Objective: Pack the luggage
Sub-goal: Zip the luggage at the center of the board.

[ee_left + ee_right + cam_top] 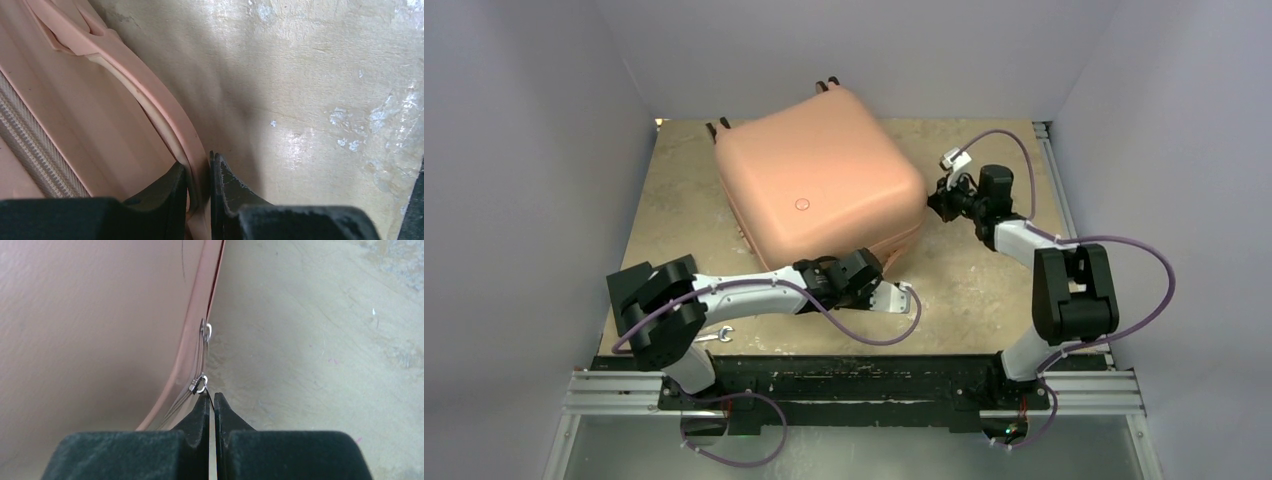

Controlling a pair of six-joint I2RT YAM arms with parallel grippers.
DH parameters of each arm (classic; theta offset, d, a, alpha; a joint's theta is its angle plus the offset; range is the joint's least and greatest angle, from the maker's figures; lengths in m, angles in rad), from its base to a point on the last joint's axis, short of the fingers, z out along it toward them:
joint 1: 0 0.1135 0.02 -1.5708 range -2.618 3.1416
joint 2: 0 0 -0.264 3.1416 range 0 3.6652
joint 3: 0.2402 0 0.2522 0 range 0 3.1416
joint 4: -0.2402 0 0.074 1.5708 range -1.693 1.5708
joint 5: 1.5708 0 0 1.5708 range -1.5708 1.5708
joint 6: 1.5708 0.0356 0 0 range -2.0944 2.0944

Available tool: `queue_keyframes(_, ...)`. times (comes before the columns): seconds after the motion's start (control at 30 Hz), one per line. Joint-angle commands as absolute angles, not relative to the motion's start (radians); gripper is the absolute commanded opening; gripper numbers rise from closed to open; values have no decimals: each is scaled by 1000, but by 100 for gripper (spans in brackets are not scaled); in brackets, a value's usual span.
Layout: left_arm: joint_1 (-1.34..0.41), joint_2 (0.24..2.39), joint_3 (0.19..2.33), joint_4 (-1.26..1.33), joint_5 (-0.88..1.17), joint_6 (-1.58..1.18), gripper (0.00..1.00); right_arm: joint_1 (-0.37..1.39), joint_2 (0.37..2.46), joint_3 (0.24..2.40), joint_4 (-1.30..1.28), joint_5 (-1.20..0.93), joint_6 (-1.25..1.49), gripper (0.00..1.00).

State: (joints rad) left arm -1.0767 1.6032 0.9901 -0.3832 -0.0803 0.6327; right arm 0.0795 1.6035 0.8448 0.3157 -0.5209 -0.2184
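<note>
Large salmon-pink hard-shell suitcase [814, 180] lies flat and closed on the tan, mottled table top [984, 290], mid-table toward the back wall. Its small black wheels [827, 85] stick out at the far edge. A small round badge [801, 204] sits on the upper shell.

My left gripper [199, 167] is at the suitcase's near right corner. The fingers [170, 195] are clamped on the curved pink moulded handle [150, 95], one finger on each side with the band running between them. A ribbed beige zipper strip [30, 135] runs along the shell to the left of the handle.

My right gripper [211, 402] is at the suitcase's right side, low against the seam. The jaws are clenched, with only a hairline gap between them. The tips touch a small silver zipper ring [201, 386], and a second ring [207, 330] sits farther along the seam. A thin dark sliver shows between the tips; I cannot tell whether a pull tab is pinched there.

A small silver metal piece [717, 335] lies on the table beside my left arm.
</note>
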Motion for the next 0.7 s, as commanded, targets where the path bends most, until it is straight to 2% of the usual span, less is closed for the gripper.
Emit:
queue_keyframes(0.0,-1155,1561,918,-616,-19,744,0,28,1675,983,446,-341,-284,0)
queue_keyframes(0.43,-1187,1515,877,-608,-21,762,0,60,1797,1131,416,-324,-265,0)
queue_keyframes(0.47,-1187,1510,880,-605,-21,756,0,61,1799,1140,399,-326,-263,1)
queue_keyframes(0.53,-1187,1499,894,-596,-34,733,0,62,1794,1160,350,-326,-265,12)
queue_keyframes(0.57,-1187,1492,903,-600,-39,724,5,62,1787,1166,321,-327,-275,18)
queue_keyframes(0.67,-1187,1470,952,-630,-44,707,43,62,1746,1158,248,-347,-305,35)
